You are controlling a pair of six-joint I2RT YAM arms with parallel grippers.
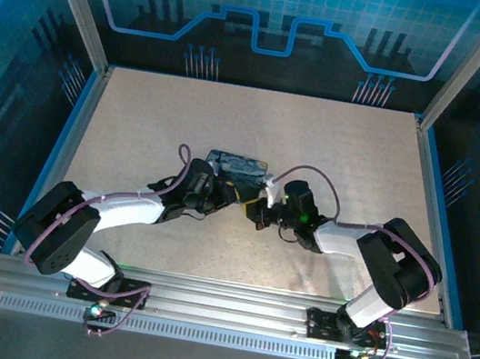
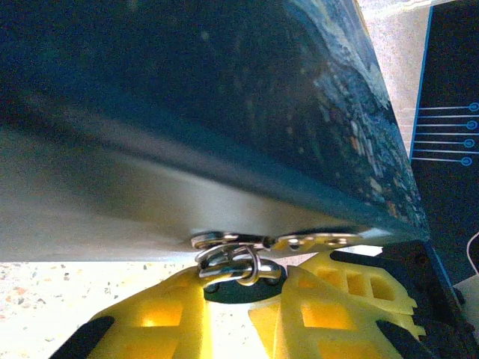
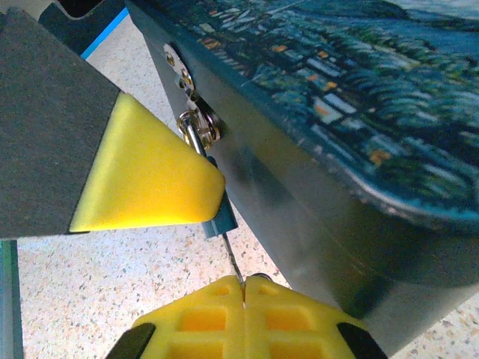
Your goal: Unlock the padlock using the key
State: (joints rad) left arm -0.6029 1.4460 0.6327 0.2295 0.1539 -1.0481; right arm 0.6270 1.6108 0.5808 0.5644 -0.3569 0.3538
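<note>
You have one painted tin [image 1: 238, 163] lying mid-table [image 1: 140, 117], and both arms meet at its near edge.

One padlock [image 3: 221, 218] hangs from the tin's metal hasp [image 3: 179, 69] on the side wall. Its steel shackle [image 3: 196, 131] is threaded through the hasp loop, and the small blue body hangs just below.

Your left gripper [image 2: 241, 286] is clamped on that padlock. From its own wrist camera you see the dark body [image 2: 239, 292] wedged between the two yellow fingers, right under the hasp plates [image 2: 314, 241]. From the right wrist, one of those left fingers [image 3: 150, 176] covers the upper part of the lock body.

Your right gripper [image 3: 244, 295] has its two yellow fingers pressed flat together on one key [image 3: 233, 258], a thin metal sliver. It rises from the seam between the fingertips to the underside of the padlock. You cannot tell how deep the tip sits in the lock, because the joint is too small to read.

From overhead, the two grippers sit just beside each other at the tin's front edge, left [image 1: 220, 190] and right [image 1: 260, 209].
</note>
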